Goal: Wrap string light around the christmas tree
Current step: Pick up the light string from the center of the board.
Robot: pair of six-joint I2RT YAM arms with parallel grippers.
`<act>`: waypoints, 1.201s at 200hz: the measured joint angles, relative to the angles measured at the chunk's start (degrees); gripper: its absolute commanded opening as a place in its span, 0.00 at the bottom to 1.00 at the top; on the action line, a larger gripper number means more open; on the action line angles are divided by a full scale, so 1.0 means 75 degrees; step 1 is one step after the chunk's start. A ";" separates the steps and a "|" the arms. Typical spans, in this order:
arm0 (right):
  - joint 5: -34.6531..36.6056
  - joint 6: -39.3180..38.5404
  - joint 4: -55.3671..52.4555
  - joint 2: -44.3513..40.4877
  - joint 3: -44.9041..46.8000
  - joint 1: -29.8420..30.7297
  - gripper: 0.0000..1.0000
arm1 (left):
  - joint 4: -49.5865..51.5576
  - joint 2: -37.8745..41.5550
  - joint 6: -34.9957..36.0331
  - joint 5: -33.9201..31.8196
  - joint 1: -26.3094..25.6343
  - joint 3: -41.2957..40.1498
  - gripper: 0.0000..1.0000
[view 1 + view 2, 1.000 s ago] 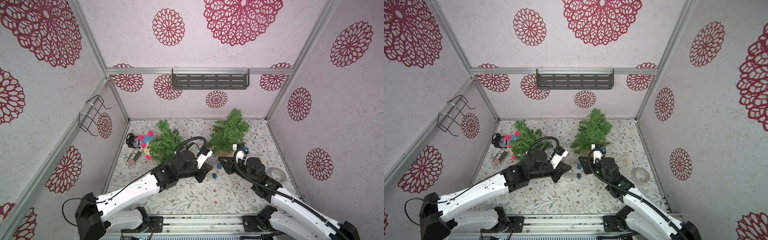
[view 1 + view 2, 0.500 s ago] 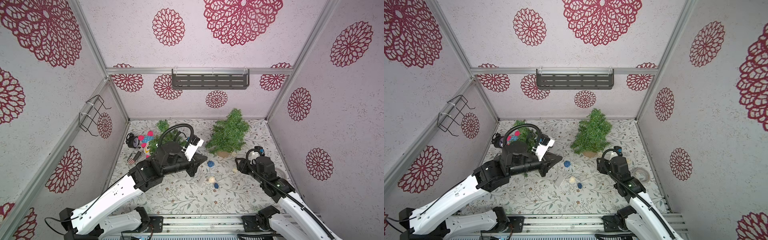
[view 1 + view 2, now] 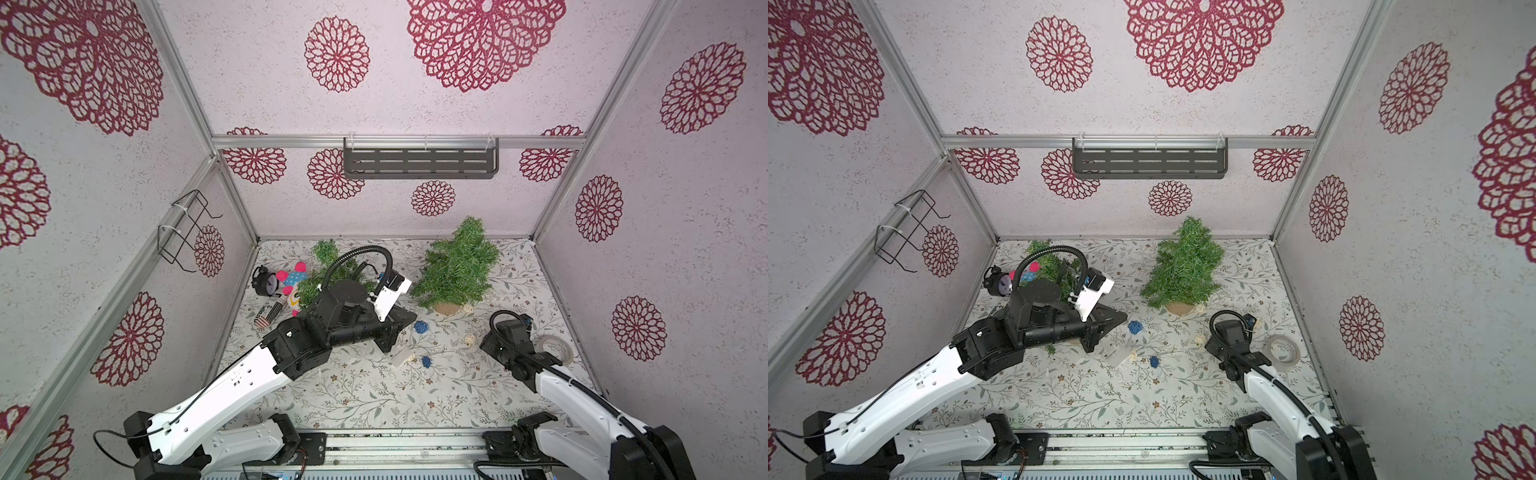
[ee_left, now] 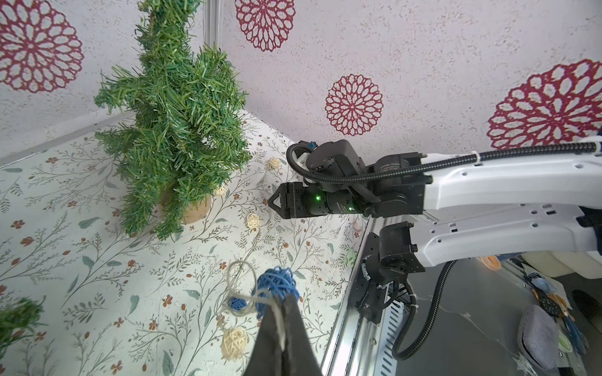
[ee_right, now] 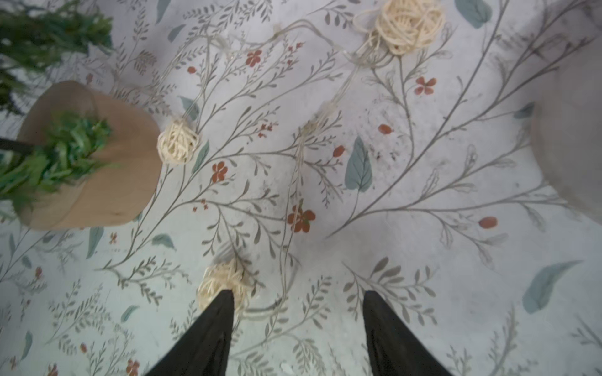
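Left hand (image 4: 281, 302) is clamped shut on the string light (image 4: 264, 297), a blue ball (image 4: 277, 281) just beyond its tips; right hand (image 5: 298, 298) gapes open over the bench (image 5: 423, 260), cream ball (image 5: 221, 281) beside one finger, christmas tree (image 3: 457, 270) ahead

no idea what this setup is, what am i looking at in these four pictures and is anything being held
Two robot arms in a booth. The two wide pictures look down from a camera overhead; the two close ones come from a camera on each arm's wrist. On the flowered table are a Christmas tree, a smaller tree, an alarm clock, a tape roll and a string light with woven balls and a clear battery box. The left pincer is shut on its wire beside a blue ball. The right pincer is open, holding nothing.
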State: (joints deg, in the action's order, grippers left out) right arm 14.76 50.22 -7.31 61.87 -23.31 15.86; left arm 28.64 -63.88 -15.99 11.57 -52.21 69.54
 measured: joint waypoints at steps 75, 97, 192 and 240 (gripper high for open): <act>-0.0029 0.0586 0.2232 0.1612 0.0198 -0.0125 0.19 | -0.0003 -0.0256 0.0023 0.0038 0.0041 -0.0017 0.00; -0.0189 0.0595 0.2623 0.1539 0.0405 -0.0207 0.05 | -0.0009 -0.0259 0.0023 0.0050 0.0055 -0.0020 0.00; -0.0149 -0.1145 0.0460 -0.1926 -0.0901 -0.0248 0.00 | -0.0332 -0.0440 0.0085 0.0181 0.0064 -0.0364 0.00; 0.0306 -0.2465 -0.1032 -0.2734 -0.3028 -0.0294 0.00 | -0.0414 -0.0437 0.0204 0.0233 0.0119 -0.0600 0.00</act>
State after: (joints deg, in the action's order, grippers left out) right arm 17.06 31.73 -15.05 41.36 -46.02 13.65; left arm 25.54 -67.16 -14.46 13.32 -51.31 65.04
